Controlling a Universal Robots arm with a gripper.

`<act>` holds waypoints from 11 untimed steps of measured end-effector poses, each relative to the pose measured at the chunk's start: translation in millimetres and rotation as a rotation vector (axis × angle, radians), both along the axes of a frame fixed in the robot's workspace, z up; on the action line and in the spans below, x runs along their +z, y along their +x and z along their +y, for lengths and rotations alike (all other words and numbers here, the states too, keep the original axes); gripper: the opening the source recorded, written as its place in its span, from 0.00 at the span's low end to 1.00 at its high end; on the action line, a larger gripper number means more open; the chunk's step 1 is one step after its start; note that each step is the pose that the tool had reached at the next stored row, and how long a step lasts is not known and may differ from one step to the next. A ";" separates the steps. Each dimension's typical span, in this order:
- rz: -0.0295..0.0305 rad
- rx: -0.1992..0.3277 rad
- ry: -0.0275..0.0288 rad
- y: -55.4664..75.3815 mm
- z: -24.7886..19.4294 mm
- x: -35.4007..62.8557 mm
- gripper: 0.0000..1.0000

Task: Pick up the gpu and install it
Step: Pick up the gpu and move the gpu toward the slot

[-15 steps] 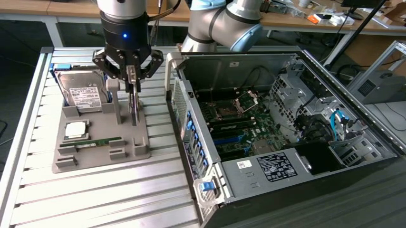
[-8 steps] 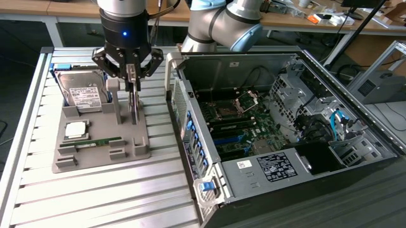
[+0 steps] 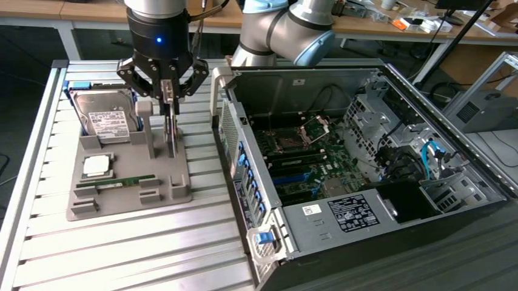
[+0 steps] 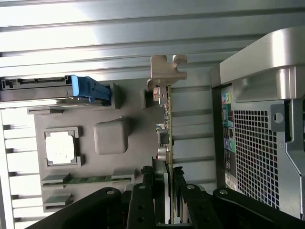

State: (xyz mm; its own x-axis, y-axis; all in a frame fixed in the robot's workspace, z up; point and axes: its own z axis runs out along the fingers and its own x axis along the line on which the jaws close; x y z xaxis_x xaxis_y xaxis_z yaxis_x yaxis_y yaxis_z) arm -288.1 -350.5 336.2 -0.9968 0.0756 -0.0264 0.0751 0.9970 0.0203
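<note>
One slatted metal desk (image 3: pixel 121 254) takes up the near side, and on it, toward the exterior view's left, lies a gray holder tray (image 3: pixel 121 209). Nearest in the tray is a narrow green RAM stick (image 3: pixel 117 180), lying flat, and just beyond it sits a square silver CPU (image 3: pixel 97 165). Farther back, at the tray's right-hand edge in the exterior view, the gpu (image 3: pixel 172 136) stands upright on its long edge, its lower edge down at the tray. The hand (image 3: pixel 168 106) comes straight down over it, narrowed onto the card; in the wrist view its black fingers (image 4: pixel 143 202) press on either face (the gpu (image 4: pixel 167 124) appears edge-on there). Farthest in the tray rests a hard drive (image 3: pixel 109 118). At the exterior view's right the open computer case (image 3: pixel 279 91) lies beside the tray.
</note>
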 end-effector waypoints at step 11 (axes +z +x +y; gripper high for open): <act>0.0001 0.000 0.0009 0.0 0.0 3.9 0.27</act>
State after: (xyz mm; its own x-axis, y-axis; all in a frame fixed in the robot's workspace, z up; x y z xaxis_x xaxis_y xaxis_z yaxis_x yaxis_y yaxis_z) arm -288.1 -350.5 340.1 -0.9968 0.0756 -0.0262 0.0751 0.9970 0.0211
